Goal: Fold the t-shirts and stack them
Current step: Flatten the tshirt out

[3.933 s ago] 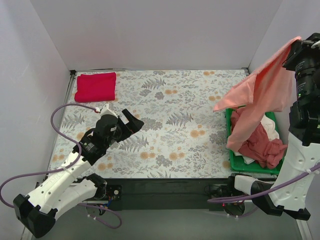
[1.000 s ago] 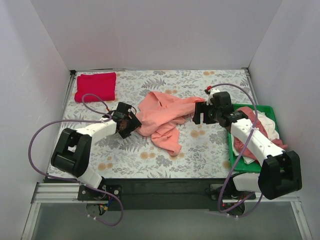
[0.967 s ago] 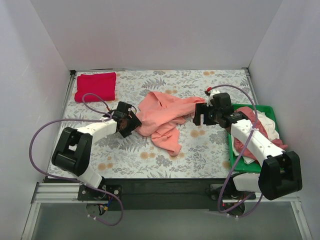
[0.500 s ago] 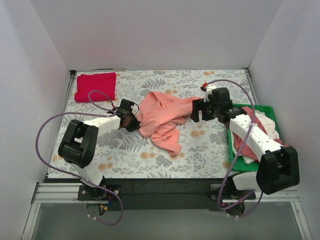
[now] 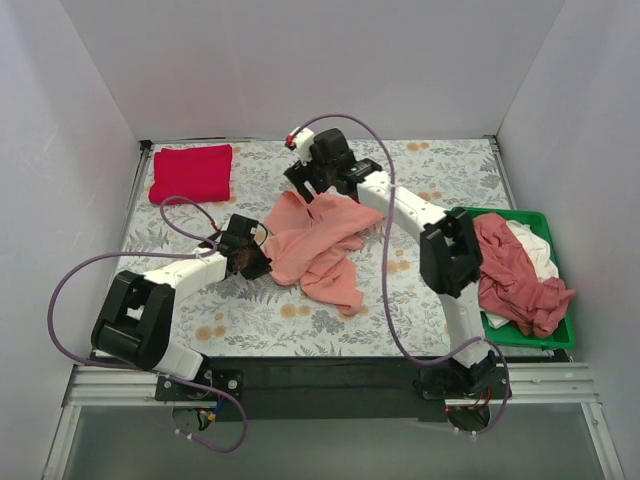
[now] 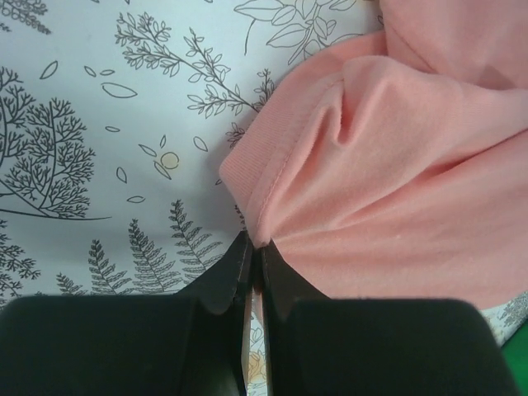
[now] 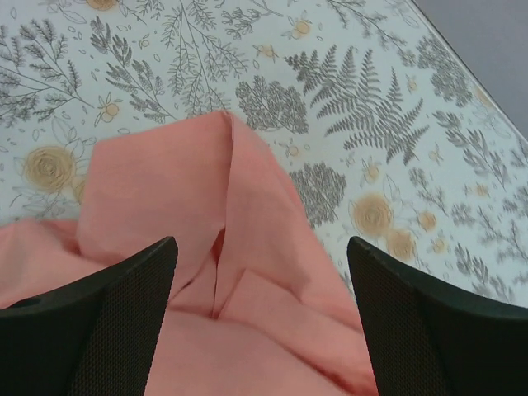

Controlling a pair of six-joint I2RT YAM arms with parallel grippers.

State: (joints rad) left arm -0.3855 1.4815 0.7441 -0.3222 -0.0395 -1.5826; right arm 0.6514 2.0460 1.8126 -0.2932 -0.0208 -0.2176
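Left gripper (image 6: 252,247): I saw its jaws pinched tight on a hem edge of the salmon-pink t-shirt (image 5: 318,240).
Right gripper (image 7: 260,247): spread wide over the shirt's far edge, gripping nothing.
Salmon-pink t-shirt: lay crumpled mid-table (image 5: 410,320).
Red t-shirt (image 5: 192,172): sat folded in the far-left corner.

**A:** Shirt headcount, anyone? Counting four here: one pink shirt (image 5: 315,245) loose on the table (image 5: 300,330), one red shirt (image 5: 191,172) folded in the far left corner, plus one rose shirt (image 5: 515,285) and one white shirt (image 5: 540,252) piled in the tray (image 5: 512,335).

**B:** Same, four. Hard to tell about more white cloth buried under that pile though. Just one tray, green. One table. Two arms, left arm (image 5: 170,272) and right arm (image 5: 410,210), and two grippers, left gripper (image 6: 251,247) and right gripper (image 7: 260,247).
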